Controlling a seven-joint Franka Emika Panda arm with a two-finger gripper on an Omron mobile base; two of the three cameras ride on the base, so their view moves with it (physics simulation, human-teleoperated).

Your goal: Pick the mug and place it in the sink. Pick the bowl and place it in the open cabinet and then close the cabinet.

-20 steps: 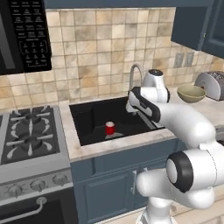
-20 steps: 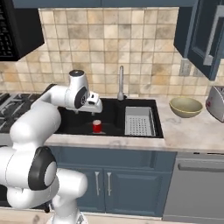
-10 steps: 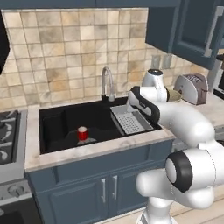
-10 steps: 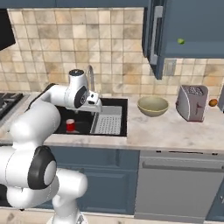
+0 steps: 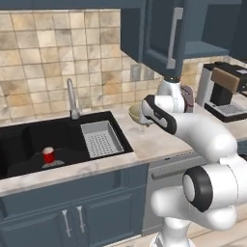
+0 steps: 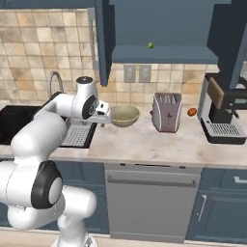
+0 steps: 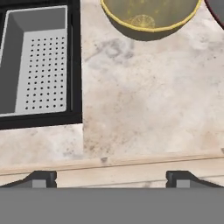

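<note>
Since a second ago my base has rolled right along the tabletop (image 7: 144, 105), leaving the mug (image 5: 48, 155) upright in the sink (image 5: 29, 140), so my spread, empty fingers (image 7: 111, 177) now hover just short of the bowl (image 7: 151, 15).

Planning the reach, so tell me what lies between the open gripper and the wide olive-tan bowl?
Nothing: in the hand view, bare speckled marble counter runs from the gripper to the wide olive-tan bowl; the grey perforated tray sits off to the side.
</note>
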